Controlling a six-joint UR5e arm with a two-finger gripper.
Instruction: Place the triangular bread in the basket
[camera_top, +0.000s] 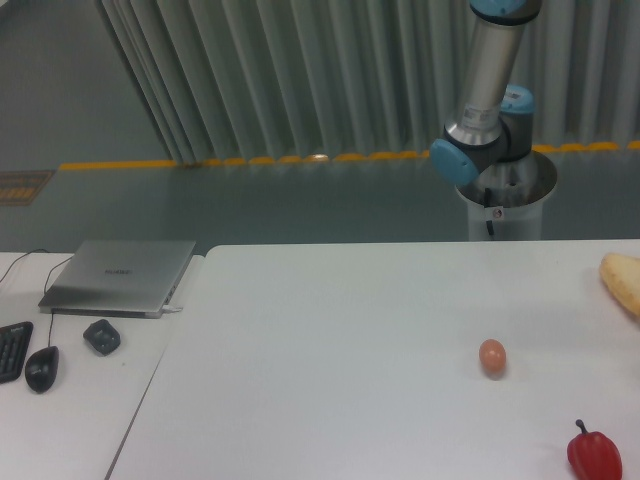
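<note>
Camera view: my arm (487, 95) rises behind the white desk (350, 340); my end effector is out of frame. The triangular bread (622, 281) lies at the desk's right edge, partly cut off. A brown egg (492, 357) sits nearer, apart from it. A red bell pepper (594, 454) lies at bottom right.

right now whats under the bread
The triangular bread lies straight on the white table at its right edge. Part of it runs out of frame, so that end is unseen.
</note>
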